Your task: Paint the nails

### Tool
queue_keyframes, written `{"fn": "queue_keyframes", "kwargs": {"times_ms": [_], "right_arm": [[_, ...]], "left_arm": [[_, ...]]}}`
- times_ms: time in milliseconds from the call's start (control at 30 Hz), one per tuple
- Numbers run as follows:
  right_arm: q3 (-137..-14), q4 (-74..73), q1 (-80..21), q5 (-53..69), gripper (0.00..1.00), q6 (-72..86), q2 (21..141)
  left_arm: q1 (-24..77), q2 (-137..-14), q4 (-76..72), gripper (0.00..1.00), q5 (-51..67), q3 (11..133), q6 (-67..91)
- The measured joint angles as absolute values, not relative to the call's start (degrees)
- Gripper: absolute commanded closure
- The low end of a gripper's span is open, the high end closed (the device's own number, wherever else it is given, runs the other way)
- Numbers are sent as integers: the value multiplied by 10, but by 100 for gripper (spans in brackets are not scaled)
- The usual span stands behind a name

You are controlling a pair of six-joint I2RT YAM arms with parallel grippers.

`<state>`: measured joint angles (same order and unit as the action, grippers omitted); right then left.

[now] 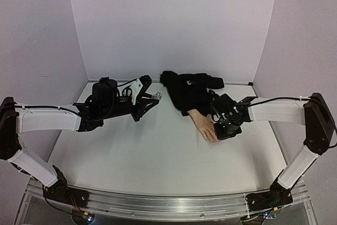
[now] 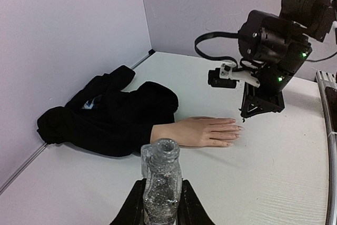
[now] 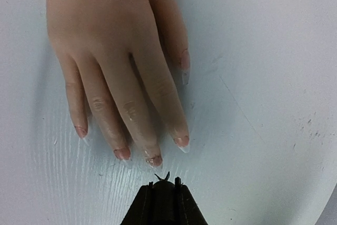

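Left gripper [image 2: 160, 210] jaws are pinching glittery clear bottle [image 2: 160, 178], uncapped, near bench [image 1: 158, 156] far edge. Black sleeve [image 1: 187, 92] and mannequin hand [image 1: 206, 126] are lying right of middle. Right gripper [image 3: 164, 196] jaws are pinching tiny brush [image 3: 162, 176] just beside the nails [image 3: 154, 160].

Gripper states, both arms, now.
Left gripper: closed on the clear, glitter-filled, uncapped bottle.
Right gripper: closed on what looks like a small dark brush.
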<state>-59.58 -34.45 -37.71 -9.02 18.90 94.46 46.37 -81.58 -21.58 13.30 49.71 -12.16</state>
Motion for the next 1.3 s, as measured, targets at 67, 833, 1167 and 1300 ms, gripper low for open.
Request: {"fn": "queue_keyframes", "kwargs": {"times_ms": [67, 833, 1167, 1300], "right_arm": [[-596, -345, -377, -92, 100, 188, 924], [-612, -339, -377, -90, 100, 173, 981], [-616, -335, -377, -89, 100, 170, 988], [-620, -334, -377, -90, 100, 170, 997]], "left_arm": [[464, -816, -216, 100, 133, 497, -121], [464, -816, -216, 100, 133, 497, -121], [464, -816, -216, 100, 133, 497, -121], [464, -816, -216, 100, 133, 497, -122]]}}
